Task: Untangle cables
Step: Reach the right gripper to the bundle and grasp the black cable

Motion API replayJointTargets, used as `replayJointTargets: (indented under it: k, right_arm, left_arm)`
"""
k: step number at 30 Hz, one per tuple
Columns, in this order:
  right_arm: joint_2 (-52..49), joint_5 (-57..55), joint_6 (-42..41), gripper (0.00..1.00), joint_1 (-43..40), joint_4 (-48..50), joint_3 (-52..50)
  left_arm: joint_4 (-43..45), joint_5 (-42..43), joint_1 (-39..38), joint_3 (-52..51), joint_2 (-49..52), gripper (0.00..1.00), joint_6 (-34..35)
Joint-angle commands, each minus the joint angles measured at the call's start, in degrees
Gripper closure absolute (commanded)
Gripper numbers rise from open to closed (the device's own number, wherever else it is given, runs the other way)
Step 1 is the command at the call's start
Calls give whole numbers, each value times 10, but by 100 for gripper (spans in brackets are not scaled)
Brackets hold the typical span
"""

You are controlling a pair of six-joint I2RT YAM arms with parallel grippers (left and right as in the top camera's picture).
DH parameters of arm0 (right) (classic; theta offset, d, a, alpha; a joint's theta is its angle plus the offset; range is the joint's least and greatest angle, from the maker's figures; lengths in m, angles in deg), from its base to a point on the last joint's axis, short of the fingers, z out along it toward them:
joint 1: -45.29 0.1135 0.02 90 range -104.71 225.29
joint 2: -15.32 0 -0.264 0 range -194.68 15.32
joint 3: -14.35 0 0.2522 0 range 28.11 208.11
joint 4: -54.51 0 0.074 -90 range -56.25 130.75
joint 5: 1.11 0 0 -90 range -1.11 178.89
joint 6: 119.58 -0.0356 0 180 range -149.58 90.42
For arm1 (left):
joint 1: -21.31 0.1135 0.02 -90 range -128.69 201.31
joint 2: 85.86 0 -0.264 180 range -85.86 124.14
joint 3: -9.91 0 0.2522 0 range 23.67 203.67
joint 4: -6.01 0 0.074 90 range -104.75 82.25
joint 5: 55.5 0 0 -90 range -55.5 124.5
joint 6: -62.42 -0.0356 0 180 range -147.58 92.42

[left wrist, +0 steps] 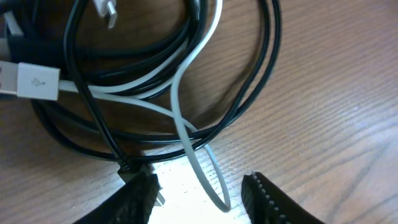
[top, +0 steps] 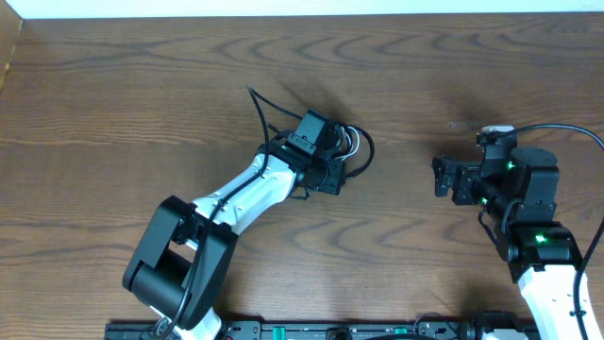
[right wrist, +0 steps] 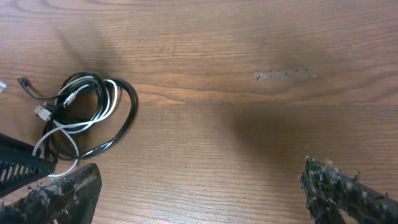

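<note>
Dark wood-grain table [top: 113,94] fills every view, bare apart from the cables [top: 357,149], which lie in one loose coil around its middle, well clear of all four edges.

The left gripper [left wrist: 199,183] hangs low over the near side of that coil. Its fingers [left wrist: 140,199] stand partly apart, one on each side of a small loop of the white cable [left wrist: 180,106]. Neither finger visibly touches it, so nothing is pinched. The placement looks deliberate: the white cord pokes out free of the black cables [left wrist: 268,81], so it is probably the easiest to draw out first.

The right gripper [top: 444,178] sits toward the table's right edge, well apart from the coil. Its jaws are spread wide and empty, apparently waiting clear of the other arm.

From overhead, the left wrist hides most of the tangle. The left wrist view shows how the white cord threads under and over the black loops, and a white USB plug [left wrist: 37,81] at the side. The right wrist view shows the coil [right wrist: 93,118] whole.
</note>
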Motion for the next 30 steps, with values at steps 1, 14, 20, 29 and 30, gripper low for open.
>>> replayJointTargets:
  k: [1, 14, 20, 29, 30]
  right_arm:
    - [-3, 6, -9, 1, -3, 0, 11]
    - [-60, 140, -33, 1, 5, 37, 11]
    - [-141, 203, -56, 5, 61, 124, 11]
    - [-203, 198, -19, 2, 152, 126, 11]
    - [-207, 192, -1, 2, 153, 118, 11]
  left_arm:
    - [10, -7, -1, 6, 3, 80, -5]
    - [9, 122, 15, 6, -236, 93, 24]
    - [15, 121, 28, 6, -356, 92, 24]
    - [-30, 23, 28, 6, -366, 92, 24]
    - [-38, -13, 28, 6, -367, 92, 24]
